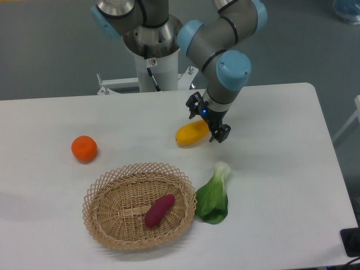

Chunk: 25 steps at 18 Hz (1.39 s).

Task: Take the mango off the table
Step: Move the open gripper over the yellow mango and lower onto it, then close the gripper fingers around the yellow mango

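Note:
The mango (190,134) is a yellow elongated fruit with an orange end, lying on the white table (281,169) just right of centre. My gripper (207,121) is lowered over the mango's right end. One finger (195,106) stands behind the fruit and the other (220,134) in front of it. The jaws stand wider than the fruit, so the gripper looks open around it. The mango's right tip is hidden under the gripper. The fruit rests on the table.
A round orange (84,148) lies at the left. A wicker basket (107,197) at the front holds a purple sweet potato (160,210). A green bok choy (214,195) lies just right of the basket, below the gripper. The arm's base (152,56) stands behind the table.

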### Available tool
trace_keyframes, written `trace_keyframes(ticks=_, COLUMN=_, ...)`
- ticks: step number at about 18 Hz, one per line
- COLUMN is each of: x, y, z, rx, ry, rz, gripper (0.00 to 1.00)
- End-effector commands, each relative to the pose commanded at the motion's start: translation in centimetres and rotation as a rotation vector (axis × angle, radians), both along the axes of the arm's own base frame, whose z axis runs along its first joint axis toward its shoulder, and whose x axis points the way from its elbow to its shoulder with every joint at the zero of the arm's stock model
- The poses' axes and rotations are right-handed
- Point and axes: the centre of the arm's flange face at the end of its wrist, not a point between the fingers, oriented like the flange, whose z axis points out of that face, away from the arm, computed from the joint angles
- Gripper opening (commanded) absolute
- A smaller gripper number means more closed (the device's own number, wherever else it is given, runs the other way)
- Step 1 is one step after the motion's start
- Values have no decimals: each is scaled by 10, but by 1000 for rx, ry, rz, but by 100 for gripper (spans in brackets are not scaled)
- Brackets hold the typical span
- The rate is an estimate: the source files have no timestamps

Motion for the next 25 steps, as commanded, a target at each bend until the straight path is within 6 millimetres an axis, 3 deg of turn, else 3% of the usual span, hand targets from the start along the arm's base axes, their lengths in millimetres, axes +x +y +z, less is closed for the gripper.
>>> trace_keyframes(ticks=10, x=6, y=8, z=-8, rx=47, ry=94, rz=-5, gripper=100)
trace_keyframes(ticks=17, x=29, y=15, z=-22, rx=0, ry=81, rz=-30, gripper=100)
trace_keyframes(ticks=25, x=34, y=18, z=-32, rx=-21, ry=122, rz=-17, gripper=100)
